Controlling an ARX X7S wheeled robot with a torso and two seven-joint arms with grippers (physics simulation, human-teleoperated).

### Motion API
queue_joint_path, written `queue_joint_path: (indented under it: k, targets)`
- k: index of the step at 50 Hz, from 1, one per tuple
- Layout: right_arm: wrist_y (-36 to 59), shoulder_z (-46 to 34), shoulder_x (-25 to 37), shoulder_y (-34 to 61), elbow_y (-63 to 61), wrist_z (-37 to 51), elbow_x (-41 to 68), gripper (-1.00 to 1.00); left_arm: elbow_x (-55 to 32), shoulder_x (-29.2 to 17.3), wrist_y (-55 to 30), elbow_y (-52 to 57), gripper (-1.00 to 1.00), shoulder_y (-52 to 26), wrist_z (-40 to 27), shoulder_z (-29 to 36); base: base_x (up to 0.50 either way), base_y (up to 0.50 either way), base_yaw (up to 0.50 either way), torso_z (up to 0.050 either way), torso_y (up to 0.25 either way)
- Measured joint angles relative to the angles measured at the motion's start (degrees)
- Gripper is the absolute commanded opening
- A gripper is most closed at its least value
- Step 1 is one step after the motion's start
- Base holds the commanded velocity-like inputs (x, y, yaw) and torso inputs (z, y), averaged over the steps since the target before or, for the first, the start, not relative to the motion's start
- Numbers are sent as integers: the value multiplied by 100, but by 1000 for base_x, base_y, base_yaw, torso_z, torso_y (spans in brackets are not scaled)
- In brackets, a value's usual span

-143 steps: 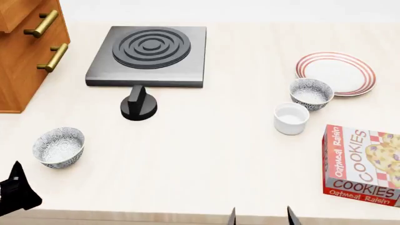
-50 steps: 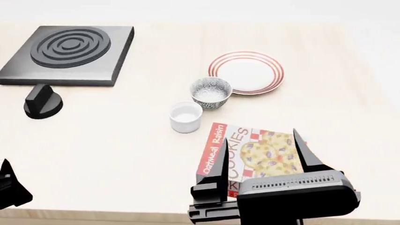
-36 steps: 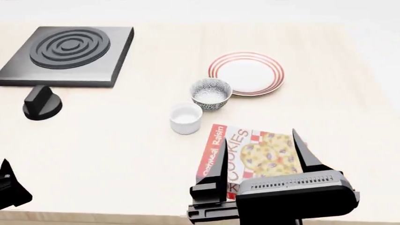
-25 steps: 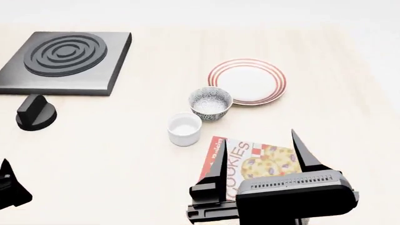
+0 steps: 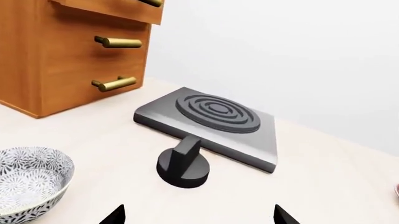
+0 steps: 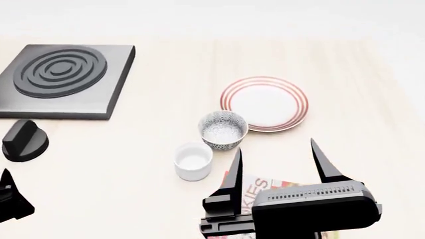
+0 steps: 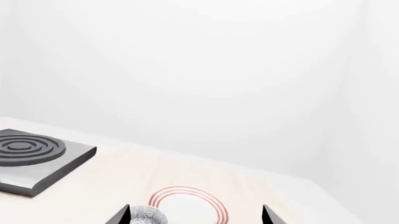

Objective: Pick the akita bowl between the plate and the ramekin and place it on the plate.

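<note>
Akita bowl (image 6: pixel 223 129) near "COOKIES" box (image 6: pixel 256 189)

Ramekin (image 6: pixel 193 160) crowds akita bowl (image 6: pixel 223 130) (touching plate (image 6: pixel 265 103)); above lies open.

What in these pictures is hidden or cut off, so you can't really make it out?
- Cookie box, head view: mostly behind the right gripper, lettering partly covered.
- Akita bowl, right wrist view: cropped by the frame edge.
- Second speckled bowl, left wrist view: cut off at the edge.
- Left gripper: only its fingertips show.
</note>
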Motion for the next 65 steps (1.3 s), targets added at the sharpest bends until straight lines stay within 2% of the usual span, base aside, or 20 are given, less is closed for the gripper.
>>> queue_joint_path:
  k: [65]
  targets:
    - [-119,-52,105,4,136,118,216,100,-112,-81,58,-33,100,6,-94,109,345,0,0,0,0]
